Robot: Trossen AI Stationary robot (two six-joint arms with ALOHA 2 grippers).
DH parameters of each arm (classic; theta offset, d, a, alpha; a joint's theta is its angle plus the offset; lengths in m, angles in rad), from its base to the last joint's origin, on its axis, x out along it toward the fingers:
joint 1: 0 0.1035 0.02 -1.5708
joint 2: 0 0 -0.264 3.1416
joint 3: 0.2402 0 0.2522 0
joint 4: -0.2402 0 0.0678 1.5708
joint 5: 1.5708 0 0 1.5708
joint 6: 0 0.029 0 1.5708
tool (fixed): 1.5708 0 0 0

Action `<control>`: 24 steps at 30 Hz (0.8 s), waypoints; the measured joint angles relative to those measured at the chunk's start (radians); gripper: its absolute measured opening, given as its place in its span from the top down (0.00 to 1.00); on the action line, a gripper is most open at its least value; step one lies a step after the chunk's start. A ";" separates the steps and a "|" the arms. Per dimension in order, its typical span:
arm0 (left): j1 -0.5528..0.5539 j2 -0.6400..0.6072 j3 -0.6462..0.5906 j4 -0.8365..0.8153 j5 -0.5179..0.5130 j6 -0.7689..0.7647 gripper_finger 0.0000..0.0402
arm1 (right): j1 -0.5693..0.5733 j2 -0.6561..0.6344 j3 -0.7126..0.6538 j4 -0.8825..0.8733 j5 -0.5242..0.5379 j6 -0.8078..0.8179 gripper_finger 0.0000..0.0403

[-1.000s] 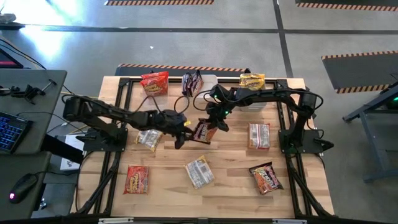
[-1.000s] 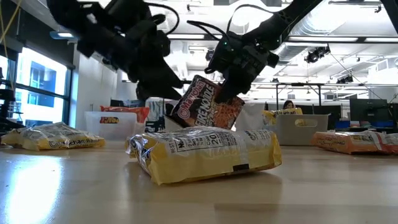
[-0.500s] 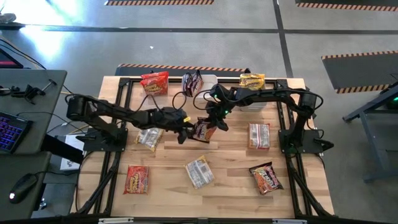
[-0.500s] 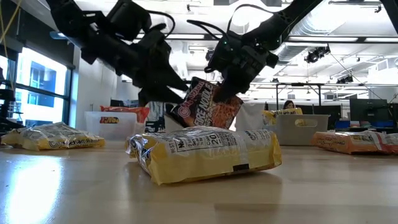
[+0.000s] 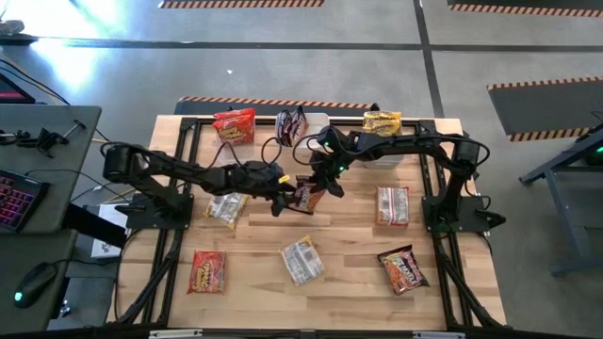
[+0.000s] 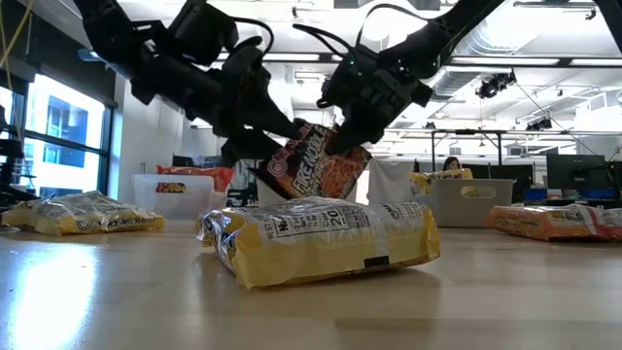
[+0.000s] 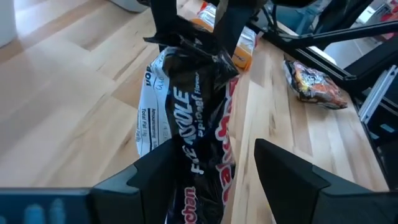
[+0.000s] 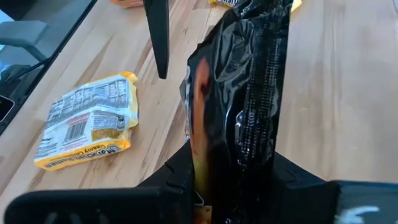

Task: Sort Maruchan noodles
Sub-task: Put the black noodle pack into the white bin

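High view: both arms stretched inward, meeting over the middle of the table (image 5: 349, 273), nearer its far edge. Right gripper (image 5: 321, 185) clenched on a dark maroon noodle packet (image 5: 307, 195), lifted clear of the wood. Left gripper (image 5: 285, 195) partly open, fingers (image 7: 283, 177) flanking the packet's other end, not clamping. Other noodle packets scattered flat around.
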 joint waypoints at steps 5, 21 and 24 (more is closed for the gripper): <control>0.004 -0.015 0.000 -0.020 0.017 0.001 0.48 | 0.000 0.000 0.000 0.002 -0.005 0.007 0.79; 0.043 -0.071 0.000 -0.096 0.042 0.016 0.47 | 0.000 0.000 0.000 0.003 -0.004 -0.001 0.79; 0.043 -0.071 0.000 -0.104 0.042 -0.010 0.40 | 0.000 0.000 0.000 0.002 -0.004 -0.004 0.79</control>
